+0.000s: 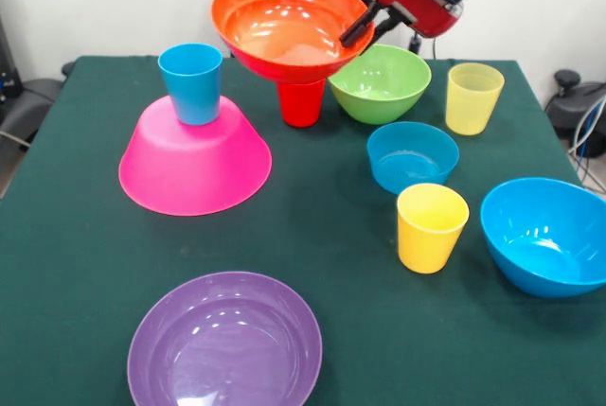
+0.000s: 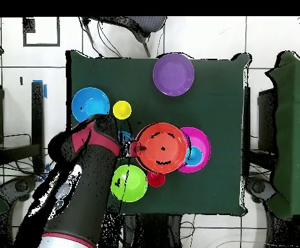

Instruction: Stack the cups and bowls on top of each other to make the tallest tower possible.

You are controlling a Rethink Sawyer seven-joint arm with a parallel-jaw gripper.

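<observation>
The gripper (image 1: 363,24) pinches the orange bowl (image 1: 284,23) by its rim and holds it aloft, mouth up, near the tower (image 1: 194,155) (upturned pink bowl (image 1: 194,165), blue cup (image 1: 191,82) on top), likely the bowl's destination; the red cup (image 1: 301,103) waits on the bench (image 1: 76,264).

red and black arm aloft, wrist angled downward, gripper (image 1: 358,27) clamped on orange bowl's (image 1: 284,23) rim

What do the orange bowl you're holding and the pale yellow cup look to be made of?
Orange bowl: apparently hard plastic with a glossy finish, since bright highlights streak its inside. Pale yellow cup: likely thin translucent plastic, as the cloth tints through its wall. The gripper pinches the bowl's rim.
</observation>
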